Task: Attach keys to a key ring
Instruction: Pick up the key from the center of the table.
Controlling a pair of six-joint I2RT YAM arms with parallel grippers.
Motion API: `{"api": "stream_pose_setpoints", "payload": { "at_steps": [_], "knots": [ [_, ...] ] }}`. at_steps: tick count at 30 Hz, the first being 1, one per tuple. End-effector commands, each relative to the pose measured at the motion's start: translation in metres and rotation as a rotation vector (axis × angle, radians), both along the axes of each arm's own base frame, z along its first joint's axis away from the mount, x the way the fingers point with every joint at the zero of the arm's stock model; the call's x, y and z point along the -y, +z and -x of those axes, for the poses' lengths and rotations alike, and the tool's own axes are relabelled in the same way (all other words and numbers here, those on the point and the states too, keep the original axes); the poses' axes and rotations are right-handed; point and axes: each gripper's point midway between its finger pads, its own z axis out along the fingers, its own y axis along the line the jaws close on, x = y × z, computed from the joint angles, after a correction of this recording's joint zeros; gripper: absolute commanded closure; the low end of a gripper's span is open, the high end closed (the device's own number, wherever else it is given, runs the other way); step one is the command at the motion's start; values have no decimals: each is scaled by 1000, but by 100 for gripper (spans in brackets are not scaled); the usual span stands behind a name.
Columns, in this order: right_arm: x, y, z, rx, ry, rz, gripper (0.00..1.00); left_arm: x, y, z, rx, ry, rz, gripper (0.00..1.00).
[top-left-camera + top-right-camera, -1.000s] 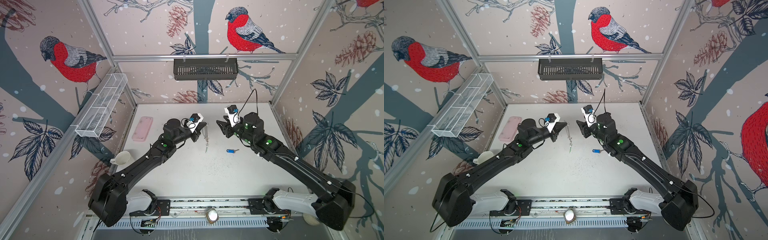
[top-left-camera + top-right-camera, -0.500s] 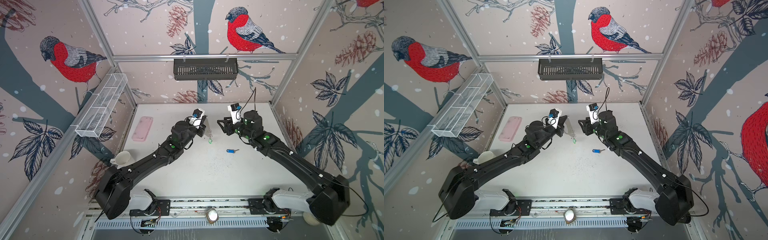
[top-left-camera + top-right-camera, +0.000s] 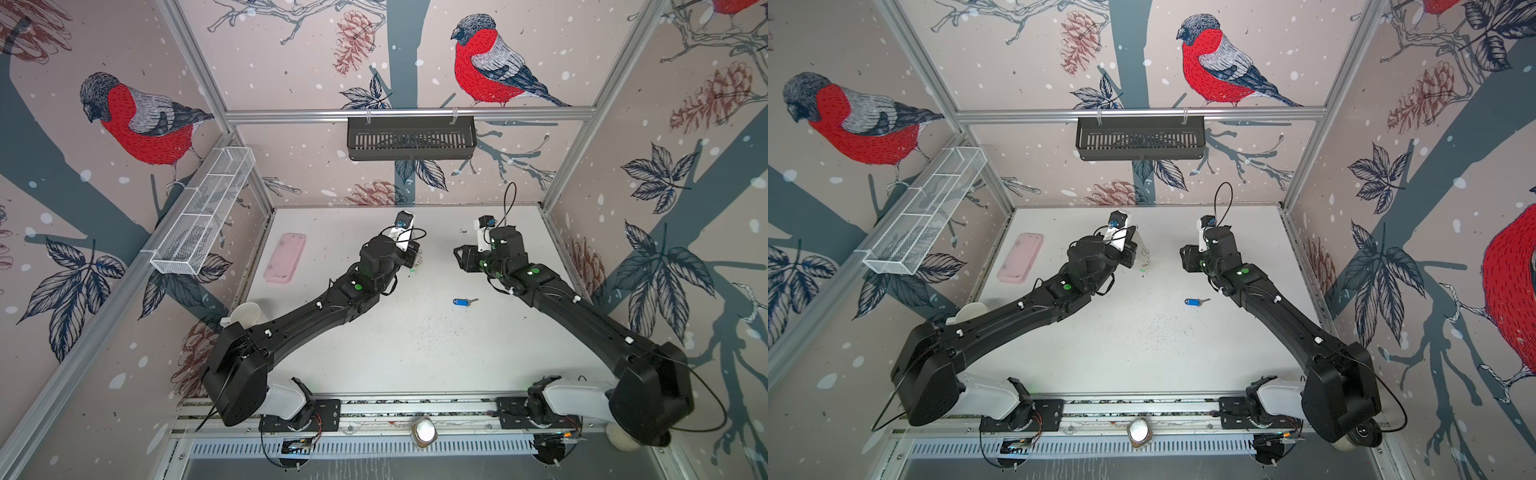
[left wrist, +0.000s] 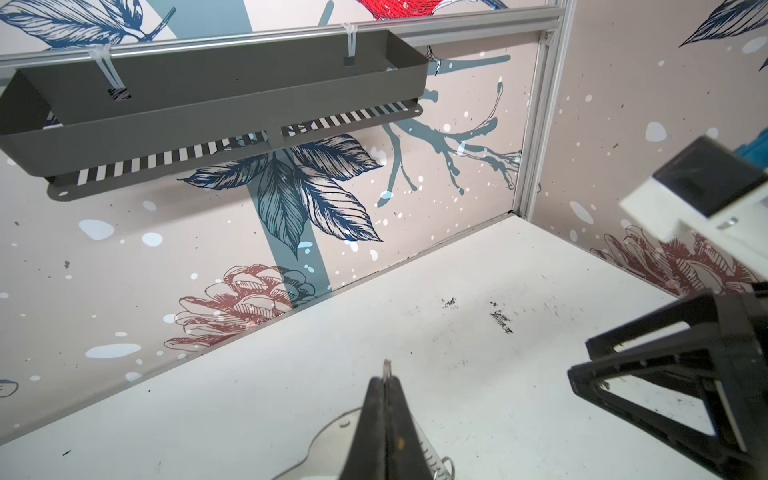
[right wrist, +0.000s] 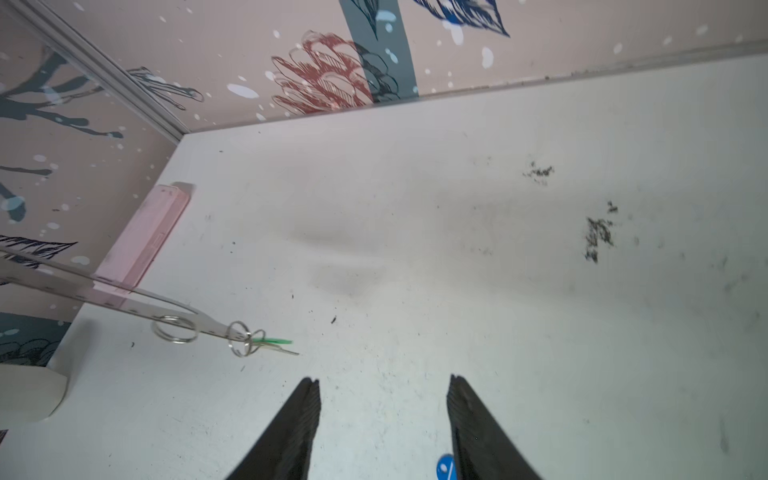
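My left gripper (image 3: 415,255) (image 4: 386,376) is shut on the key ring (image 3: 1144,253), a thin grey plate held off the table near the back middle. Edge-on in the right wrist view, the key ring (image 5: 124,303) carries small wire rings (image 5: 174,329). The green-tagged key (image 5: 274,343) (image 3: 1143,269) hangs from the end one. The blue-tagged key (image 3: 463,301) (image 3: 1195,301) lies flat on the white table, apart from both arms. My right gripper (image 3: 459,257) (image 5: 384,386) is open and empty, facing the plate across a gap, with the blue tag (image 5: 445,467) on the table well below.
A pink oblong case (image 3: 286,257) lies at the left of the table, and a white cup (image 3: 245,316) sits by the left wall. A dark slotted basket (image 3: 410,137) hangs on the back wall, a white wire basket (image 3: 203,212) on the left wall.
My left arm has reached a little further back with the plate, which has swung from hanging down to a flatter tilt. My right gripper has drawn slightly back to the right, still open.
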Motion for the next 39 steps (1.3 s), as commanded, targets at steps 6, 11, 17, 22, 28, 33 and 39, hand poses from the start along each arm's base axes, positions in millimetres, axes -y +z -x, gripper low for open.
{"api": "stream_pose_setpoints", "payload": {
  "at_steps": [6, 11, 17, 22, 28, 33, 39],
  "knots": [
    [28, -77, 39, -230, -132, 8, 49, 1, 13, 4, 37, -17, 24, 100],
    [35, -104, 59, -305, -160, 3, 50, 0, 13, 5, 43, -21, 22, 100],
    [39, -120, 69, -341, -172, 5, 51, 0, 15, 8, 53, -30, 30, 100],
    [39, -129, 73, -361, -165, 14, 53, 0, 18, 9, 66, -39, 36, 100],
    [40, -143, 67, -373, -168, 38, 62, 2, 11, 12, 61, -57, 32, 100],
    [44, -148, 56, -364, -177, 38, 71, 2, 11, 12, 60, -58, 30, 100],
    [43, -153, 49, -367, -166, 29, 74, -1, 12, 14, 64, -53, 30, 100]
  ]
}}
